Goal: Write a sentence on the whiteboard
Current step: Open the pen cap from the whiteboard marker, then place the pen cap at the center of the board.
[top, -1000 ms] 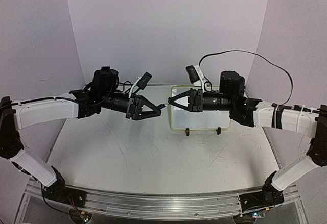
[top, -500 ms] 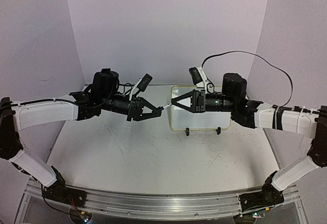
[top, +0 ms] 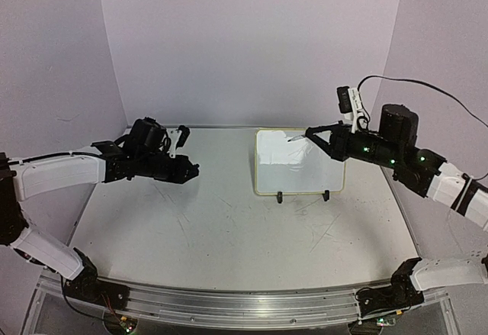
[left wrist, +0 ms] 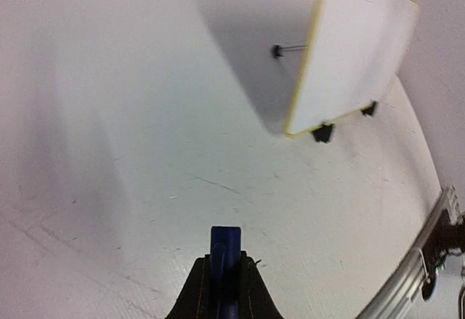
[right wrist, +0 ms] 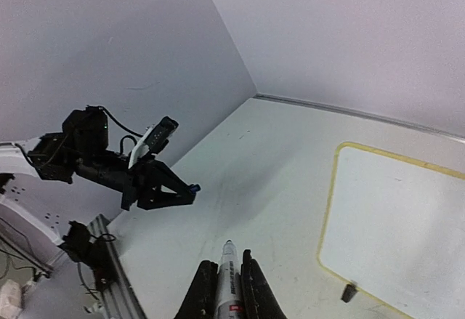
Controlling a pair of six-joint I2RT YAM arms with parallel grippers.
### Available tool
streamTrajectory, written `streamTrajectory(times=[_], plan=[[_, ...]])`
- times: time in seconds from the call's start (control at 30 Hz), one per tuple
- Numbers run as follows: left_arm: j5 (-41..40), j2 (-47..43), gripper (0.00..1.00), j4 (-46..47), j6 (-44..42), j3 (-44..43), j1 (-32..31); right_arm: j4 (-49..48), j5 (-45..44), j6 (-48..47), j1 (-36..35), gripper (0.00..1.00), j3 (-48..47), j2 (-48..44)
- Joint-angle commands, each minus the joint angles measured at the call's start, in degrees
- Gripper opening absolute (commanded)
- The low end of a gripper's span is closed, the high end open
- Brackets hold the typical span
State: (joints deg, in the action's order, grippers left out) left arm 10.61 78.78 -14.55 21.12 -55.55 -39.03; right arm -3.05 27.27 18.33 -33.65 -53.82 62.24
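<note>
The arms have pulled apart. The left end effector (top: 191,171) pinches the cap (left wrist: 225,240). The right end effector (top: 311,133) pinches the open pen (right wrist: 227,261) by the board (top: 297,171), just right of the middle of the table (top: 229,232). I think writing can start.

White arm links (top: 61,173), black joints (top: 149,133) — seemingly green lights (top: 366,149).

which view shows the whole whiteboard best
Top external: the whiteboard shows face-on and nearly whole, both clip feet included; only the right end effector overlaps its top edge. Left wrist sees it at a slant. Right wrist catches just its left part, cut off by the frame.
</note>
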Motion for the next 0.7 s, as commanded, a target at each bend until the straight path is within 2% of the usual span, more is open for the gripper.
streamTrajectory(times=[0.0, 0.17, 0.3, 0.4, 0.53, 0.67], plan=[[-12.0, 7.5, 0.00, -6.7, 10.8, 0.1, 2.5, 4.0, -15.9, -12.7, -1.7, 0.00, 1.4, -1.1], [-11.4, 14.8, 0.01, -5.8, 11.3, -1.2, 2.4, 1.2, -17.8, -14.8, -3.4, 0.00, 1.6, 2.4], [-11.0, 18.1, 0.01, -4.8, 10.2, -2.0, 2.5, 1.2, -16.0, -15.5, -3.4, 0.00, 1.2, 4.4], [-7.8, 20.2, 0.03, -3.6, 8.7, -2.5, 2.4, -0.3, -14.4, -15.5, -3.4, 0.00, 2.1, 4.2], [-8.2, 18.5, 0.23, 0.6, 8.2, 0.9, 2.4, -1.3, -13.5, -14.8, -3.4, 0.00, 3.1, 4.3], [-8.3, 19.9, 0.28, 0.7, 8.3, 1.5, 2.5, -1.8, -13.0, -14.4, -3.4, 0.00, 3.5, 4.2]])
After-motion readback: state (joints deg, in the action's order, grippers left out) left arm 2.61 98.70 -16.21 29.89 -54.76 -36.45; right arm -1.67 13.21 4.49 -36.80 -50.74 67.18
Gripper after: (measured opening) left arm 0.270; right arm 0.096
